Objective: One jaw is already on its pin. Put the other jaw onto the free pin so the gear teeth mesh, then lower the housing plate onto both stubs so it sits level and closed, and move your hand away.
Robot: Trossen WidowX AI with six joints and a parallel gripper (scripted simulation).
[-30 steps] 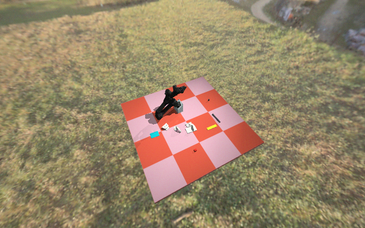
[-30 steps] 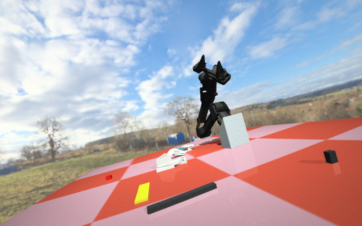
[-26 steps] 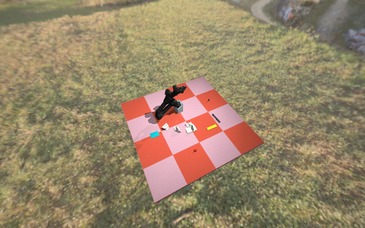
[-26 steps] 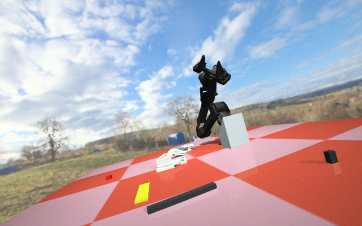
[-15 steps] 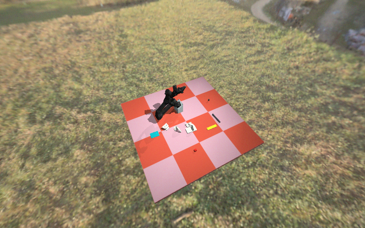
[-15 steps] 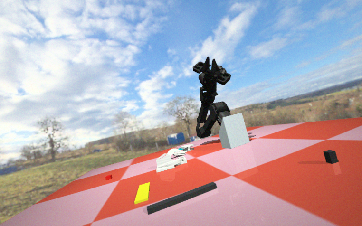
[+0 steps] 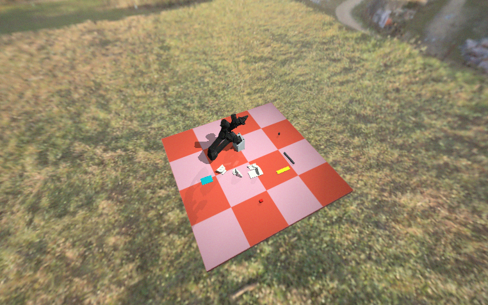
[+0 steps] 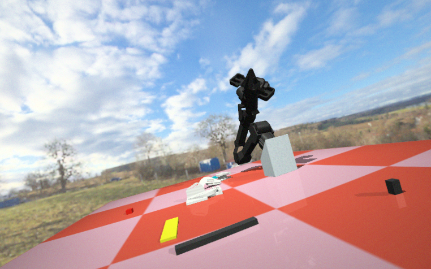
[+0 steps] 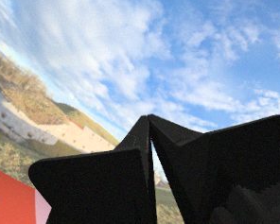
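My gripper is shut and empty. It is raised high, its fingertips pointing up and away from the white parts. A white assembly stands on the mat, with angular pieces on or against it; pins, stubs and gear teeth are too small to make out. A separate white piece lies just left of it in the top view, and another white piece lies farther left. Which of these is the loose jaw and which the housing plate I cannot tell.
On the checkered mat lie a cyan block, a yellow block, a black bar, a red cube and a black block. A grey block stands by the arm.
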